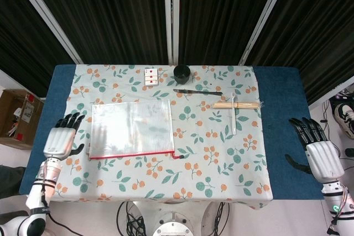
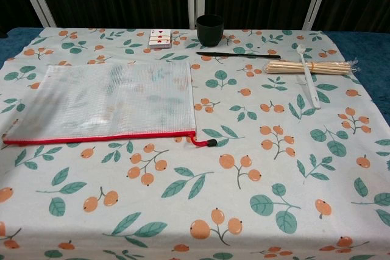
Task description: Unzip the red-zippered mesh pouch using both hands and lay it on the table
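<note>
The clear mesh pouch (image 1: 131, 128) lies flat on the left half of the table, its red zipper (image 2: 103, 137) running along the near edge. The zipper pull (image 2: 206, 144) hangs off the pouch's near right corner. My left hand (image 1: 59, 142) sits just left of the pouch at the table's left edge, open and holding nothing, a small gap between it and the pouch. My right hand (image 1: 318, 151) hovers open beyond the table's right edge, far from the pouch. Neither hand shows in the chest view.
At the back stand a dark cup (image 1: 181, 72), a small card box (image 1: 151, 75) and a black knife (image 1: 196, 92). A bundle of wooden sticks (image 1: 236, 104) and a white spoon (image 1: 234, 115) lie at the right. A floral cloth (image 1: 221, 164) covers the table.
</note>
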{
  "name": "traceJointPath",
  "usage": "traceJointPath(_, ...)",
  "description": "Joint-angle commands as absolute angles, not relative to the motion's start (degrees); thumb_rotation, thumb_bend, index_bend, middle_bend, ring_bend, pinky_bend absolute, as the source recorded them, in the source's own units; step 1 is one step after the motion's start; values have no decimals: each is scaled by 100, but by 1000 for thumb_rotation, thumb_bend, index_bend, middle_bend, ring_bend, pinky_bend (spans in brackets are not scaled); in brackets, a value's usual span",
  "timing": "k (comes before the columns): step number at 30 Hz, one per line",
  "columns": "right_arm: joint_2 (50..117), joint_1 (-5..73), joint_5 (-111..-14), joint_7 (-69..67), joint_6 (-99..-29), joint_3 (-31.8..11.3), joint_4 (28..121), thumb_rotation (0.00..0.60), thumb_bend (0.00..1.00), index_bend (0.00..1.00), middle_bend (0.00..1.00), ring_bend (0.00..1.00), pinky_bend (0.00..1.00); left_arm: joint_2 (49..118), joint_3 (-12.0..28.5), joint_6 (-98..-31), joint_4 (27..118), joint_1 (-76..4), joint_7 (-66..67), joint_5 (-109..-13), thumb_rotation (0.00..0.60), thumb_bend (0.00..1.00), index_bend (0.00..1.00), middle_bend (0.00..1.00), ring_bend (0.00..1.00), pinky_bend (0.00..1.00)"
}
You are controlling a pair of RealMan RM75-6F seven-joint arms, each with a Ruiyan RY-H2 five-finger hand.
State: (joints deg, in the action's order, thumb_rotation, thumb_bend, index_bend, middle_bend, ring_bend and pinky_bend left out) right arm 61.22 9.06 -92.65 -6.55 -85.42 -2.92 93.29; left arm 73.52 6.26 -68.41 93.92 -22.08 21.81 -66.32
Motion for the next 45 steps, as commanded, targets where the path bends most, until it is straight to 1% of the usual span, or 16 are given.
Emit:
traceJointPath(1, 6140, 907, -9279, -674, -8536, -281, 9309, 600, 155, 12, 95, 0, 0, 7215, 589, -7308, 9524, -1906, 2019, -6757, 600, 228, 145, 66, 51, 159)
traceJointPath(5, 6179, 916, -9293, -700, -8514, -266, 9264, 600, 155, 12, 95, 0, 0, 7435, 335, -7349, 9490, -1970, 1601, -7681, 600, 180, 259, 109, 54, 161)
traceJointPath(9, 6190, 940, -9330, -714, -8493, -259, 9241, 600, 155, 12, 95, 0, 0, 7962, 132, -7020, 9334, -2389, 1288, -8678, 600, 156, 335, 134, 68, 161)
traceJointPath(12, 6169, 949, -9353, -711, -8500, -260, 9251, 600, 155, 12, 95, 0, 0, 8386, 173, -6814, 9168, -2714, 1354, -9068, 600, 179, 372, 141, 71, 161)
traceJointPath(15, 6142, 949, -9353, -732, -8511, -266, 9252, 600, 155, 12, 95, 0, 0, 8928, 332, -6536, 8909, -3106, 1520, -9276, 600, 238, 394, 141, 71, 161)
traceJointPath(17, 6127, 947, -9340, -752, -8506, -266, 9243, 600, 155, 12, 95, 0, 0, 9201, 423, -6217, 8774, -3367, 1658, -9248, 600, 270, 396, 141, 71, 161)
traceJointPath(19, 6119, 945, -9330, -766, -8499, -263, 9234, 600, 155, 12, 95, 0, 0, 9405, 513, -5961, 8658, -3574, 1879, -9190, 600, 278, 397, 141, 71, 161)
traceJointPath(23, 6114, 944, -9298, -799, -8477, -261, 9206, 600, 155, 11, 95, 0, 0, 9868, 723, -5526, 8374, -3940, 2609, -8932, 600, 284, 399, 141, 71, 161)
traceJointPath(28, 6126, 952, -9266, -838, -8456, -269, 9167, 600, 154, 12, 95, 0, 0, 10242, 888, -4995, 8238, -4282, 3192, -8439, 600, 288, 399, 141, 71, 161)
traceJointPath(31, 6137, 959, -9251, -865, -8444, -276, 9143, 600, 155, 12, 95, 0, 0, 10469, 971, -4766, 8035, -4464, 3524, -8127, 600, 297, 416, 141, 71, 161)
traceJointPath(34, 6132, 960, -9236, -876, -8443, -283, 9133, 600, 155, 12, 95, 0, 0, 10651, 1027, -4665, 7847, -4591, 3838, -7844, 600, 300, 433, 141, 71, 161)
traceJointPath(38, 6103, 952, -9227, -880, -8460, -291, 9144, 600, 155, 12, 95, 0, 0, 10781, 1068, -4698, 7738, -4634, 4058, -7499, 600, 307, 456, 141, 71, 161)
traceJointPath(45, 6109, 946, -9210, -909, -8463, -294, 9133, 600, 155, 11, 95, 0, 0, 10849, 979, -4813, 7775, -4689, 4216, -7246, 600, 308, 477, 141, 71, 161)
